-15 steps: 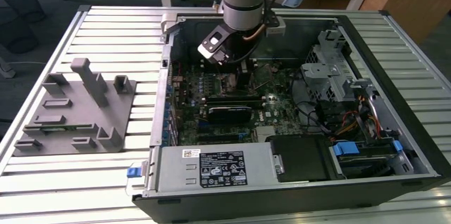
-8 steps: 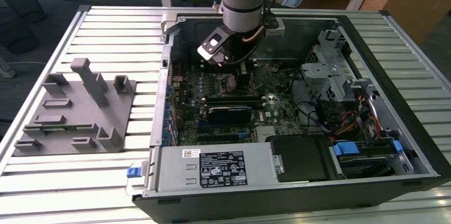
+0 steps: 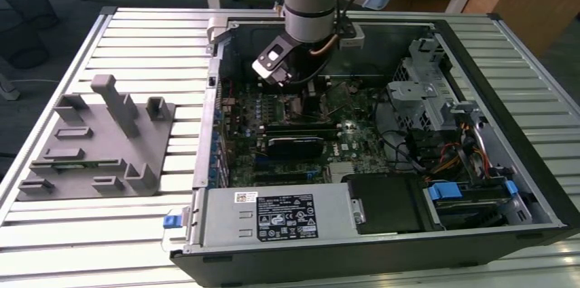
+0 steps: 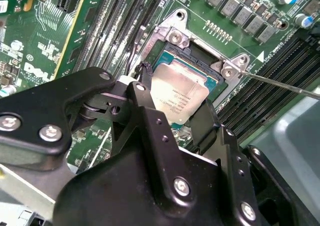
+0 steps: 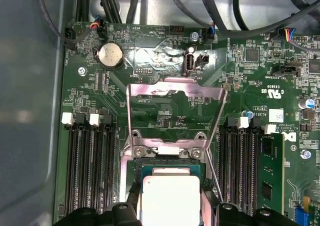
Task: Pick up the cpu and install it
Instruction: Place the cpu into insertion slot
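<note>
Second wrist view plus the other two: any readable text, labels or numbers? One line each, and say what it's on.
Nothing can be quoted with confidence.
cpu, held in the claw: lines of dark print on its metal top, too small to read.
motherboard: white silkscreen marks and a logo, too blurred to quote.
power supply label, exterior view: dense print and symbols, too small to read.

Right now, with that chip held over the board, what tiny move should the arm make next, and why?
Probably ease straight down a touch. The gripper holds the cpu by two edges, squarely over the open socket, whose hold-down frame is swung open. Whether it is seated already, I cannot tell.
</note>
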`<state>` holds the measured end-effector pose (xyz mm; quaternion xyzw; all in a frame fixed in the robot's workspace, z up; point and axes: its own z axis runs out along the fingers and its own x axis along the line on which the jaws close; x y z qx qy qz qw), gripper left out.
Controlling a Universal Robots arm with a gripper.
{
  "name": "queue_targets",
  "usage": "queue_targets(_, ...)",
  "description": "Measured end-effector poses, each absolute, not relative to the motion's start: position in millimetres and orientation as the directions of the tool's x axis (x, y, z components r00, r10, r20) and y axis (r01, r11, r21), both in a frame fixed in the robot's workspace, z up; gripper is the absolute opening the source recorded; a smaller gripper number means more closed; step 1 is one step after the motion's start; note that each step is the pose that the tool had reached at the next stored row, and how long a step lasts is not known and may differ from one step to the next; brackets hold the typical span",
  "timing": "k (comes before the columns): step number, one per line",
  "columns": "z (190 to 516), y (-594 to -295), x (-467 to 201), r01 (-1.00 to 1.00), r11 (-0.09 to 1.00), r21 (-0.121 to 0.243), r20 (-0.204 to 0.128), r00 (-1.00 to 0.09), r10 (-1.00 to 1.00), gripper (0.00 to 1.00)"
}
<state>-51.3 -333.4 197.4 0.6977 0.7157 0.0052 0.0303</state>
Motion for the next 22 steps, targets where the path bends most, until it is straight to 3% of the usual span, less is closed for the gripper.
queue_targets(22,192.3,-333.4,-51.5,0.999,-0.006,0.050,-0.030,0.007,1.000,0.55)
